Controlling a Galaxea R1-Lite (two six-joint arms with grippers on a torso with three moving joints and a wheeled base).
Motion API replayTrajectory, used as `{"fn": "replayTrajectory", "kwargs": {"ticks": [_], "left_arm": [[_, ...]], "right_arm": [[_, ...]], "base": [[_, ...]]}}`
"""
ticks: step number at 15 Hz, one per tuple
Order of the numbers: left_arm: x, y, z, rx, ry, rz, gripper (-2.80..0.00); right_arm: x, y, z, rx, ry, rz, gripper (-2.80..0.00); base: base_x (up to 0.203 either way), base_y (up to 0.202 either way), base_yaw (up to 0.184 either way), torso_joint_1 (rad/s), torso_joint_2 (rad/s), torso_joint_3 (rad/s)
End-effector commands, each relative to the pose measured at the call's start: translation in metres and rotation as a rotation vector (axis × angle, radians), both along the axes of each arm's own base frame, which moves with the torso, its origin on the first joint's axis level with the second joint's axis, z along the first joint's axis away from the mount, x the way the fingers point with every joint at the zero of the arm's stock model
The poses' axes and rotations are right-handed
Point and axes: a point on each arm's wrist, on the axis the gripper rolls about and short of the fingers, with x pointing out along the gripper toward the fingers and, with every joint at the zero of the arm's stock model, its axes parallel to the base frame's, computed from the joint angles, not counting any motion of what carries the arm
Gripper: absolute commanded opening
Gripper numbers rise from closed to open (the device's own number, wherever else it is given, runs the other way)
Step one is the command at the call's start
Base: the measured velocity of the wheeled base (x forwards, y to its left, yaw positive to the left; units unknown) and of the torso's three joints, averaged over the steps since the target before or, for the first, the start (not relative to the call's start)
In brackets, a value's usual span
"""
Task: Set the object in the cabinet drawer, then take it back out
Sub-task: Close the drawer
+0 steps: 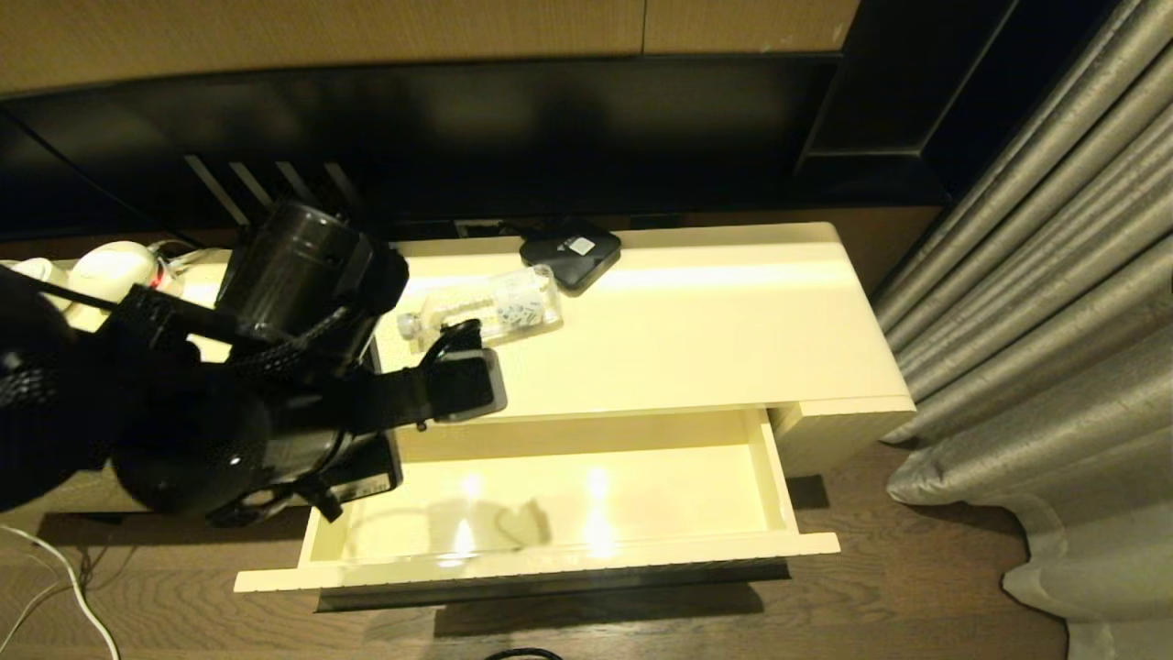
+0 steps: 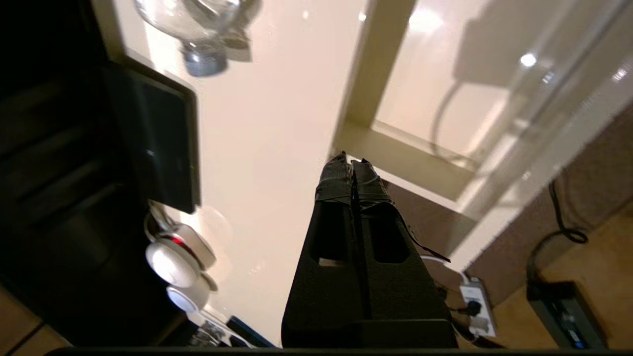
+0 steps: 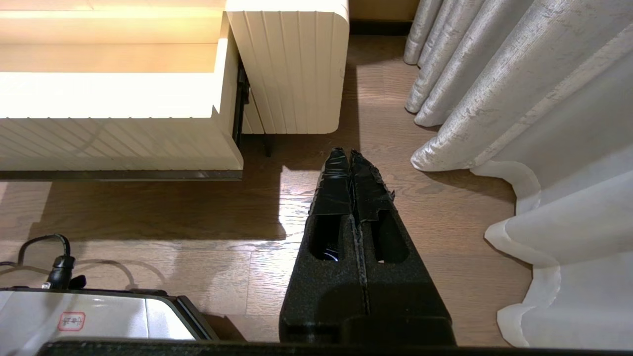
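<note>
1. Closest to the head camera is the robot's left arm, a bulky black mass that covers the left end of the cabinet (image 1: 696,339) and the drawer's left corner.
2. At that arm's tip, the left gripper (image 2: 350,162) has its 2 fingers pressed together with nothing between them; it hangs above the cabinet's front edge beside the open cabinet drawer (image 1: 550,495).
3. The cabinet top is glossy cream and stands on a dark wood-plank floor (image 1: 916,568), with a grey pleated curtain (image 1: 1054,302) to the right and a dark wall panel behind.
4. The drawer is pulled out; its bare inside shows only reflected light spots and shadows.
5. 1 water bottle (image 1: 490,310) lies on its side on the cabinet top, cap towards the arm, just beside 1 black square box (image 1: 570,252) near the back edge.
6. In the left wrist view the bottle (image 2: 198,24) is cut off at the frame edge and blurred.
7. White rounded items (image 1: 101,270) at the cabinet's far left are partly hidden; what they are cannot be told.
8. The right gripper (image 3: 351,153), its fingers together and holding nothing, hangs low over the floor to the right of the drawer's ribbed front.
</note>
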Motion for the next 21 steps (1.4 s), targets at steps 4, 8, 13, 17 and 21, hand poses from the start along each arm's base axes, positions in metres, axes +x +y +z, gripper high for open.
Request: {"fn": "replayTrajectory", "kwargs": {"ticks": [4,8,13,17,21], "left_arm": [[-0.031,0.017,-0.019,-0.212,0.088,0.058,-2.8],[-0.062,0.028,-0.035,-0.396,0.212,0.074,-2.8],[-0.095,0.038,-0.062,-0.602,0.329,0.25,-2.8],[-0.115,0.053,-0.092,-0.593,0.4,0.346,-2.8],[-0.127,0.063,-0.113,-0.558,0.475,0.368,-2.8]], "right_arm": [[0.0,0.0,0.0,0.0,0.001,0.001,-2.8],[0.0,0.0,0.0,0.0,0.001,0.001,-2.8],[0.0,0.0,0.0,0.0,0.001,0.001,-2.8],[0.0,0.0,0.0,0.0,0.002,0.001,-2.8],[0.0,0.0,0.0,0.0,0.001,0.001,-2.8]], "base": [[0.0,0.0,0.0,0.0,0.0,0.0],[0.0,0.0,0.0,0.0,0.0,0.0],[0.0,0.0,0.0,0.0,0.0,0.0],[0.0,0.0,0.0,0.0,0.0,0.0],[0.0,0.0,0.0,0.0,0.0,0.0]]}}
